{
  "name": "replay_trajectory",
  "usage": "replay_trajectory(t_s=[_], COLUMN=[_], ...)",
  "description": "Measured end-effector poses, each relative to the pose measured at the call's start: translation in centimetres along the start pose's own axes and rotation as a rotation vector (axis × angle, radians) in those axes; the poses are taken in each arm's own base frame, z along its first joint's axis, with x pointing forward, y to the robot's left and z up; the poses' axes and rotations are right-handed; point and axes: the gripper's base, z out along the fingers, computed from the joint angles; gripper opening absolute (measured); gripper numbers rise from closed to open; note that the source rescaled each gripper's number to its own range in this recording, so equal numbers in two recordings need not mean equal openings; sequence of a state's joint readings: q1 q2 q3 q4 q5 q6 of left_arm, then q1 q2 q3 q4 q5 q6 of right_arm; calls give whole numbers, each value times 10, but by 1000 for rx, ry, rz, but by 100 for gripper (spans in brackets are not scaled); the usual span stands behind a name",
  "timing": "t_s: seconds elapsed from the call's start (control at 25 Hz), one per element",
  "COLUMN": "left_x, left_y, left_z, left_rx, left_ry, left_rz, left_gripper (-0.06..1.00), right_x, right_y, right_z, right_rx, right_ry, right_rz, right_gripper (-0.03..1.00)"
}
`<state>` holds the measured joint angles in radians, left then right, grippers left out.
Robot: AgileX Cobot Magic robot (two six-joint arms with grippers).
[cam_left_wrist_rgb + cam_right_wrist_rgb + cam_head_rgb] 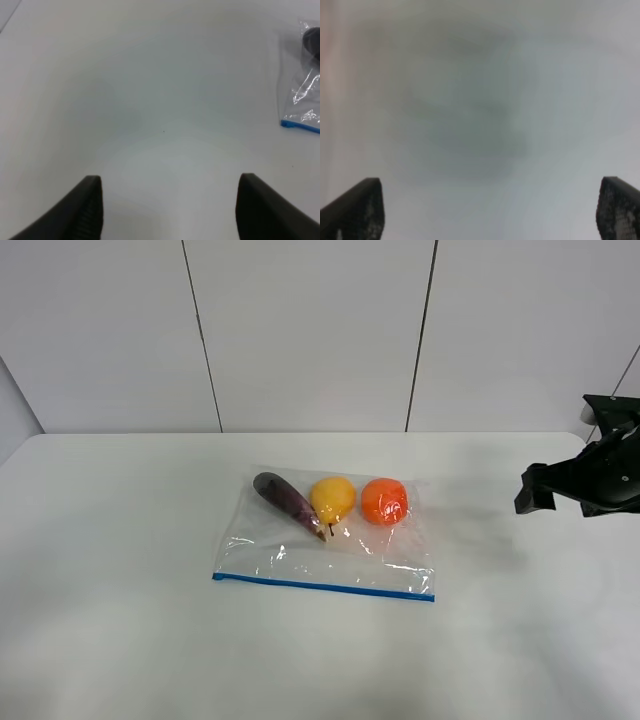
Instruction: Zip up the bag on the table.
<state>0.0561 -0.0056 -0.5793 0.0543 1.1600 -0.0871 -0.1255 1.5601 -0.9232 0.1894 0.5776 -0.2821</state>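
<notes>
On my high feed I see a pale grey wall [310,330] across the back, made of flat panels. Thin dark seams [202,335] split it and lean slightly off vertical. At the side farthest from the right gripper [533,492], a darker grey strip [12,405] cuts the corner.

Three pieces of produce lie in a row. The orange [384,500] is nearest that gripper, though well apart from it. The yellow pear [332,498] sits just beside the orange, on its far side. The dark purple eggplant [287,500] lies farthest, slanted, with its stem end by the pear. My left wrist feed catches only a dark sliver of the eggplant at the frame edge.
</notes>
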Motion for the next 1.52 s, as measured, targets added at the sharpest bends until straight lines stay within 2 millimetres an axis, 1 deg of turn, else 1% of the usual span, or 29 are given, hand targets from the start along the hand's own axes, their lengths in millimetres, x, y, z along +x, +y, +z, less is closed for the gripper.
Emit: replay_trajectory(t_s=[0.16,0.28,0.4,0.72,0.92,1.08,1.36,1.52], left_x=[0,0,0,0,0,0,0,0], left_y=[0,0,0,0,0,0,0,0], left_z=[0,0,0,0,0,0,0,0], left_rx=[0,0,0,0,0,0,0,0], left_ry=[0,0,0,0,0,0,0,0], left_rz=[0,0,0,0,0,0,0,0], left_gripper=[69,69,69,69,69,69,69,69], right_x=[0,0,1,10,25,40,75,94], right_y=[-1,0,2,10,16,21,31,36], right_z=[-7,-18,-36,-94,-129,-157,-202,-225], right_rx=[14,20,26,31,30,29,23,22], right_ry=[19,-5,-36,-141,-183,-222,-294,-381], right_rz=[7,5,-4,-21,-32,-40,-5,30], right_gripper=[100,100,100,100,100,100,100,100])
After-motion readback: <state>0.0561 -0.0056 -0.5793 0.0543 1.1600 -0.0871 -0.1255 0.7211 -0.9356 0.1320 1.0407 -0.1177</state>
